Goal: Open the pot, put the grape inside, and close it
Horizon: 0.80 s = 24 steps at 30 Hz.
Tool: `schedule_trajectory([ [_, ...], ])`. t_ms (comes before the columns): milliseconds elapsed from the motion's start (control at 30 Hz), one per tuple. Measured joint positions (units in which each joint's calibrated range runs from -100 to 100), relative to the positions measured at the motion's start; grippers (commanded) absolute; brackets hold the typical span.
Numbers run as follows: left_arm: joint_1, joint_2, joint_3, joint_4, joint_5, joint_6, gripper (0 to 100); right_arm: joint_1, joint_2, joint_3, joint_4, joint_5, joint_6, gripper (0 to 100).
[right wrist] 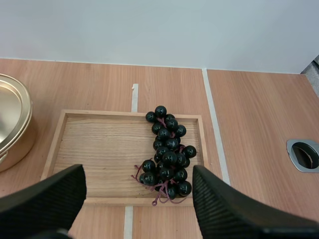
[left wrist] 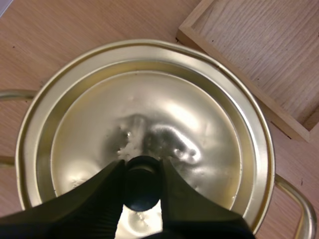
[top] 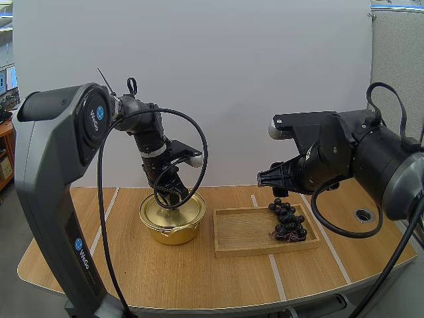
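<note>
The lid (left wrist: 149,114) sits on the gold pot (top: 172,222), beside the wooden tray (right wrist: 99,144) where the grapes (right wrist: 167,152) lie. Your left gripper (left wrist: 142,167) is pinched on its black knob (left wrist: 142,188), so lift straight up with the squeeze centred and the pot shouldn't drag. Your right gripper (right wrist: 138,172) hangs wide open over the grapes; how deep the left tips seat on the knob is hidden.

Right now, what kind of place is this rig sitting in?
Probably a robot lab test bench, not a kitchen: a wooden table marked with tape lines, a plain white panel behind it, and staged props, a gold pot and a wooden tray of grapes.
</note>
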Motion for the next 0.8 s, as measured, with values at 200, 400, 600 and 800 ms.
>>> schedule_trajectory([
  [200,0.00,-0.14,-1.23,0.00,2.92,-0.54,0,0.00,0.00,0.00,0.00,0.00,0.00,100],
  [400,0.00,-4.51,-5.29,0.00,8.43,-1.45,0,0.00,0.00,0.00,0.00,0.00,0.00,100],
  [600,0.00,-12.51,-10.48,0.11,9.79,-1.81,0,0.00,0.00,0.00,0.00,0.00,0.00,100],
  [800,0.00,-20.83,-18.38,1.07,8.96,-2.63,0,0.00,0.00,0.00,0.00,0.00,0.00,100],
])
